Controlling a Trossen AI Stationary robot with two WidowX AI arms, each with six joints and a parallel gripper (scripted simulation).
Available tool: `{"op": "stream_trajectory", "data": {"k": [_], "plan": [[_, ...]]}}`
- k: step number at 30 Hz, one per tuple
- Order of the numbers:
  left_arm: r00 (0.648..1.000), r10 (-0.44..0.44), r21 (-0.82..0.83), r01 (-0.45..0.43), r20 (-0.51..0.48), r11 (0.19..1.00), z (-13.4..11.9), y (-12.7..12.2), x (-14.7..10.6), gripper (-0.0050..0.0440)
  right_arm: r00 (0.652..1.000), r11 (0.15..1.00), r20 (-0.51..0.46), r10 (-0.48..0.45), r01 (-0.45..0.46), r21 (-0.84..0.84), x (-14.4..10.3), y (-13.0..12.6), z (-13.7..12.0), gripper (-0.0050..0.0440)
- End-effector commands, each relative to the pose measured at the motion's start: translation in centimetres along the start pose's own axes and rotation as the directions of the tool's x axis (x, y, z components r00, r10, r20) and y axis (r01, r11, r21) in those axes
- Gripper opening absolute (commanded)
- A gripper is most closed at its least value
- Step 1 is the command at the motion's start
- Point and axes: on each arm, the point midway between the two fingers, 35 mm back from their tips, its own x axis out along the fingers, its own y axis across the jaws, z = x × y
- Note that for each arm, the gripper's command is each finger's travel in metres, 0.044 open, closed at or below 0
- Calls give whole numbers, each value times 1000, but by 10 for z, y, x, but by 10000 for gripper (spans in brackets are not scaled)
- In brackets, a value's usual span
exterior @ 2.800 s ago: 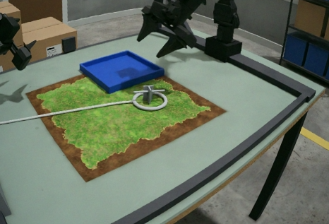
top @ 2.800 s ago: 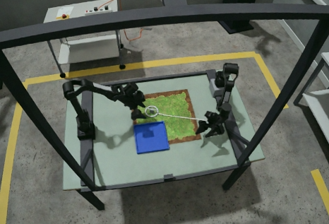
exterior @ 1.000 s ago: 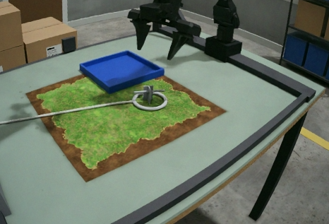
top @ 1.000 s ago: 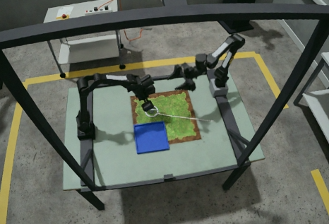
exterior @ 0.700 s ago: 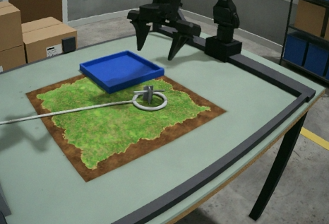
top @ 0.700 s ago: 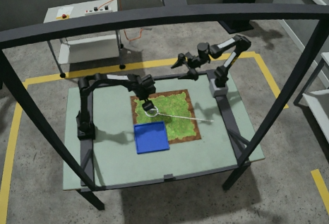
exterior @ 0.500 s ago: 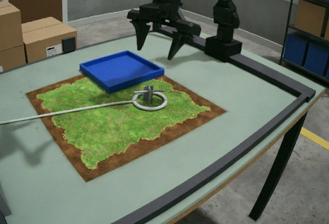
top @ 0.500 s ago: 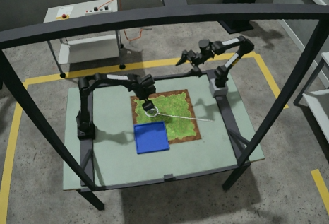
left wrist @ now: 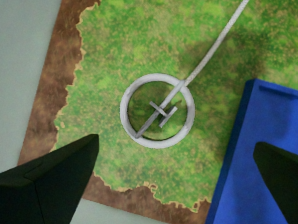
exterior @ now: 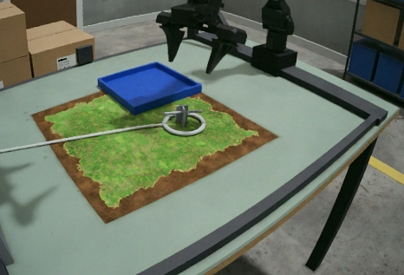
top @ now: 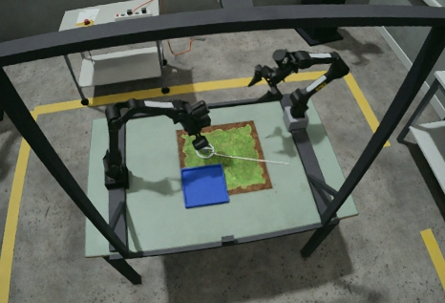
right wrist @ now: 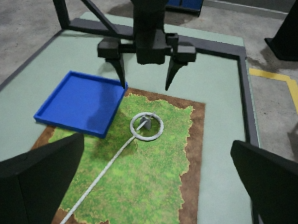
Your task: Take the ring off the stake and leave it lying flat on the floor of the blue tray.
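Observation:
A grey ring (exterior: pixel 184 125) lies flat on the green grass mat (exterior: pixel 147 145) around a short grey stake (exterior: pixel 183 115). A white rope (exterior: pixel 82 135) runs from the ring across the mat. The ring also shows in the left wrist view (left wrist: pixel 157 110) and in the right wrist view (right wrist: pixel 146 127). The blue tray (exterior: pixel 148 85) sits empty on a corner of the mat, close to the ring. My left gripper (exterior: pixel 196 54) is open and hangs above the ring and the tray's edge. My right gripper (top: pixel 261 76) is open, high up and far from the ring.
The mat has a brown border (exterior: pixel 130 207). A dark rail (exterior: pixel 329 93) runs along the table edge with the arm bases on it. Cardboard boxes (exterior: pixel 43 45) stand beyond the table. A dark frame (top: pixel 220 21) arches over the cell.

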Motion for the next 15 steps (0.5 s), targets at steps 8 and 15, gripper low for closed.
{"op": "stream_trajectory", "data": {"k": [8, 15], "plan": [[1000, 1, 0, -1, 26, 1000, 6, 0, -8, 440, 990, 998, 127, -54, 51, 25, 13, -14, 25, 440], [1000, 1, 0, -1, 26, 1000, 6, 0, -8, 440, 950, 991, 281, -132, 119, 66, 27, -35, 52, 440]]}}
